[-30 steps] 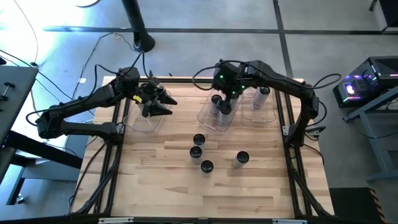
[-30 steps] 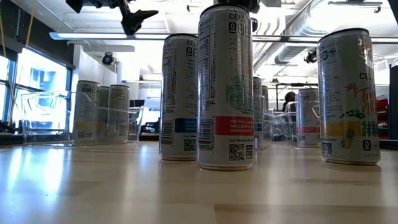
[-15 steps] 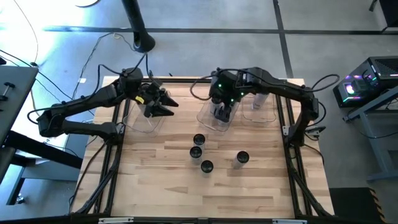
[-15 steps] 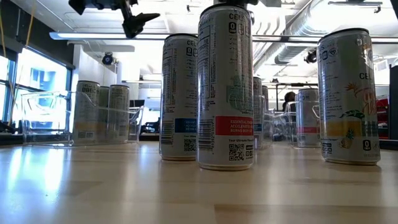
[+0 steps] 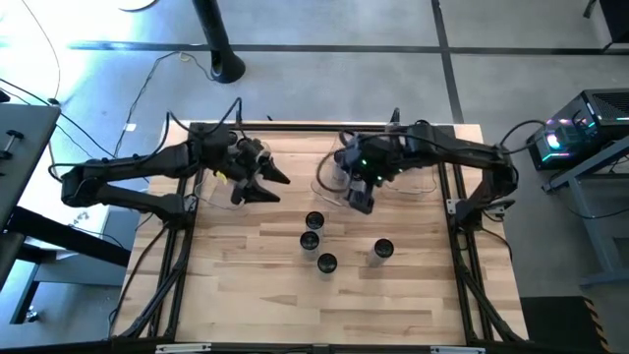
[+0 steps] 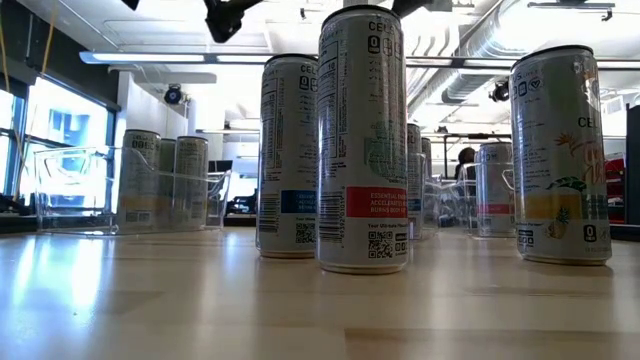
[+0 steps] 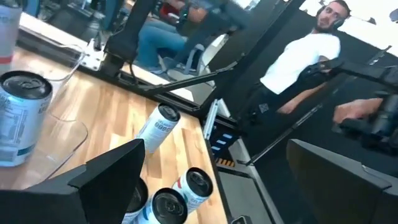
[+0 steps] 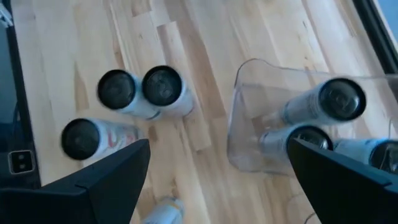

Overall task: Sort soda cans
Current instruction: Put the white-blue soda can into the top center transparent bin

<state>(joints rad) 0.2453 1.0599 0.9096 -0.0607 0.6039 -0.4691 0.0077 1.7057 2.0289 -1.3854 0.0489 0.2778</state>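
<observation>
Both claws, left [image 5: 267, 182] & right [image 5: 360, 200], apart, empty; bin cans [image 8: 341, 99] prob. three, partly hidden.

Silvery cans [image 6: 362, 140] with dark tops; one has a red band, another [image 6: 560, 155] yellow; pale wood table [image 5: 256, 285].

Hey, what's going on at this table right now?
A two-armed robot is sorting soda cans into clear bins. Four cans stand loose mid-table. The right gripper hangs open and empty by the middle bin. The left gripper hangs open and empty near the left bin.
</observation>
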